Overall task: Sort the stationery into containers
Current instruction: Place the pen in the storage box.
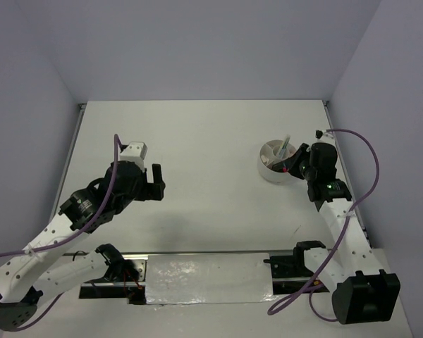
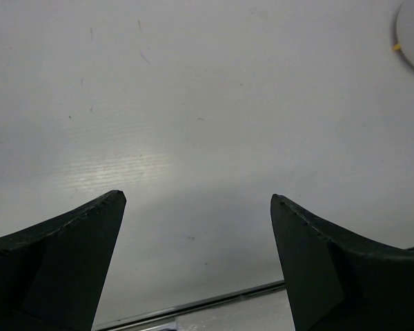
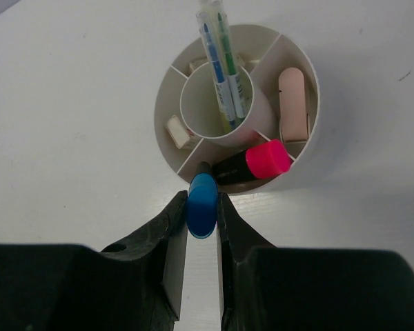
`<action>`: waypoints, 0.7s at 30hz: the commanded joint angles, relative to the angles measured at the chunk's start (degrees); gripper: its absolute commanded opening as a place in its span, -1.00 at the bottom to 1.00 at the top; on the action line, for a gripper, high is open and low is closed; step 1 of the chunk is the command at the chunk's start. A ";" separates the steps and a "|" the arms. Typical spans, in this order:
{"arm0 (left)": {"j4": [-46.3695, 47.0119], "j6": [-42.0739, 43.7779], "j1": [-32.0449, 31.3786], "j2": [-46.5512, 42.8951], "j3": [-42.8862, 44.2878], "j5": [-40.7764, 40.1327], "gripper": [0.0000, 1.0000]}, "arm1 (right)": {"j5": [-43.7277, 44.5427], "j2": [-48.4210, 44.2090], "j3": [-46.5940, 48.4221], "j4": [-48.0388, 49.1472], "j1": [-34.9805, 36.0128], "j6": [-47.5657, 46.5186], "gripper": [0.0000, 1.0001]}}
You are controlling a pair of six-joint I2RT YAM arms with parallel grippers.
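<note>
White tub (image 3: 167,89) with pink-ended highlighter (image 3: 265,159) fronts right gripper (image 3: 201,200), clamped on blue-ended marker (image 3: 202,210). Left gripper (image 2: 197,200) spread above white table (image 2: 193,89).

We see two arms of one make: white links (image 1: 42,246) pierced with rows of small round holes, joined by black housings (image 1: 123,182). A purple cable (image 1: 115,151) loops along the left arm (image 1: 77,211). A second purple cable (image 1: 375,158) runs along the right arm (image 1: 342,225), where a small green light (image 1: 329,186) glows. The left gripper (image 2: 199,200) has matte black, wedge-shaped jaws. The right gripper (image 3: 201,207) has black jaws.
</note>
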 commanded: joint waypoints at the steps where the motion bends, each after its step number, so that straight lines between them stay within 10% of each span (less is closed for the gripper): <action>1: 1.59 3.79 0.04 -2.04 -1.89 2.34 0.99 | -2.98 1.33 -0.82 5.76 -1.21 -0.54 -1.00; 21: 2.65 5.02 0.12 -2.05 -2.15 4.54 0.99 | -0.96 8.98 -2.23 7.26 -3.23 -0.45 -0.80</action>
